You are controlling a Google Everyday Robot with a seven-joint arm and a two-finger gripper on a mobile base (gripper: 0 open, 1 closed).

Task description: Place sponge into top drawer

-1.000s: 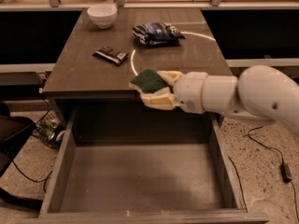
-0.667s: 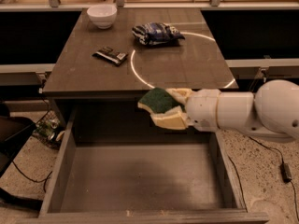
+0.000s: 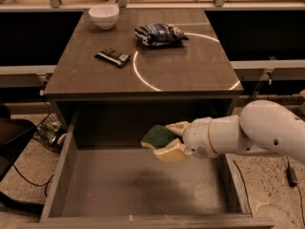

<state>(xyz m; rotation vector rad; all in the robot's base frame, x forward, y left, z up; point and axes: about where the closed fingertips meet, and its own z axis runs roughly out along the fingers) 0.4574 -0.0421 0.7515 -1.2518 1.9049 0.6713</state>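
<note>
The sponge (image 3: 158,136), dark green scrub face up over pale foam, is held between the cream fingers of my gripper (image 3: 169,140). The gripper reaches in from the right on a white arm and hangs over the open top drawer (image 3: 69,149), above the middle of its plain grey floor. The sponge is clear of the floor and tilted a little. The drawer is pulled fully out below the front edge of the grey table (image 3: 143,87).
On the table stand a white bowl (image 3: 104,15) at the back left, a blue-and-white snack bag (image 3: 158,34) at the back middle and a dark snack bar wrapper (image 3: 112,57) to the left. Cables and a black object lie on the floor at left.
The gripper with the sponge has moved from the table's front edge forward and down, and now hangs inside the drawer's opening.
</note>
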